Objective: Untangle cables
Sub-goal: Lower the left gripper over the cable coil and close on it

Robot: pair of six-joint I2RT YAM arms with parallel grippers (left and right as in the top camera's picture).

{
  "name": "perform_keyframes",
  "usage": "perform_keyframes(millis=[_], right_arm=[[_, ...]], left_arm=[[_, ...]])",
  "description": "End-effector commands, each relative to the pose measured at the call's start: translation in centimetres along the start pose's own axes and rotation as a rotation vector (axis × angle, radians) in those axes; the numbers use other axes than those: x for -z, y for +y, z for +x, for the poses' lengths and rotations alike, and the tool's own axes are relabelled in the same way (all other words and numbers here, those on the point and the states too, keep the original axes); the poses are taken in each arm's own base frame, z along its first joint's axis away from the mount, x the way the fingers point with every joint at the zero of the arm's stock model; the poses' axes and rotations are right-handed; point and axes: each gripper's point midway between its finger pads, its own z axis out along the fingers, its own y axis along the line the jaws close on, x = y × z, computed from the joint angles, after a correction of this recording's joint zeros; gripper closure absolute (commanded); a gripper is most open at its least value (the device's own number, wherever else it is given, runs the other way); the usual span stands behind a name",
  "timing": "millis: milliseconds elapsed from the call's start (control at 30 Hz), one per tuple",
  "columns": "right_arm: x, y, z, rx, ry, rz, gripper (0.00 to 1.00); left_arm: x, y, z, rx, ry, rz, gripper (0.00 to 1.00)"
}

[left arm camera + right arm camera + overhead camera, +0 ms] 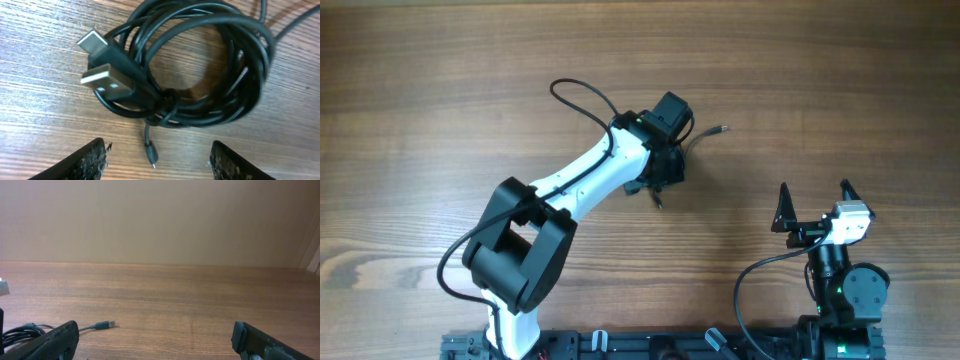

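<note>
Cables (165, 102) bundled in tight coil at middle of surface (440, 80), two USB plugs (107, 85) sticking out of coil. Left jaws spread, hovering over coil, gripping nothing. Loose plug end (722, 129) trails toward right edge. Right jaws spread wide, empty, near front right corner.

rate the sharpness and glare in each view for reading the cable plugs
Left wrist: sharp, evenly lit; the cables lie coiled, the silvery USB plugs bright with mild glare. Overhead: even light, but the left arm hides most of them, one plug end tiny. Right wrist: a loose plug small and soft.
</note>
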Motion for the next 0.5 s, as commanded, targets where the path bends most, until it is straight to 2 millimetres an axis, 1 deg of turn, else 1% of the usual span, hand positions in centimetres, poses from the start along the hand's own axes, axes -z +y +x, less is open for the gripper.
perform_keyframes(millis=[0,100,167,267,400,467], right_arm=[[0.0,-0.3,-0.1,-0.013,-0.005,0.014,0.0],[0.0,-0.3,-0.1,-0.013,-0.005,0.014,0.0],[0.0,-0.3,-0.1,-0.013,-0.005,0.014,0.0],[0.0,-0.3,-0.1,-0.013,-0.005,0.014,0.0],[0.0,-0.3,-0.1,-0.013,-0.005,0.014,0.0],[0.0,-0.3,-0.1,-0.013,-0.005,0.014,0.0]], left_arm=[[-1.1,0.7,0.1,0.019,-0.005,-0.026,0.3],[-1.5,0.6,0.0,0.019,-0.013,-0.016,0.31],[-1.7,0.6,0.0,0.019,-0.019,-0.01,0.36],[-2.0,0.6,-0.1,0.019,-0.023,-0.005,0.53],[-2.1,0.6,-0.1,0.018,-0.029,-0.007,0.59],[-2.1,0.6,-0.3,0.018,-0.036,-0.007,0.71]])
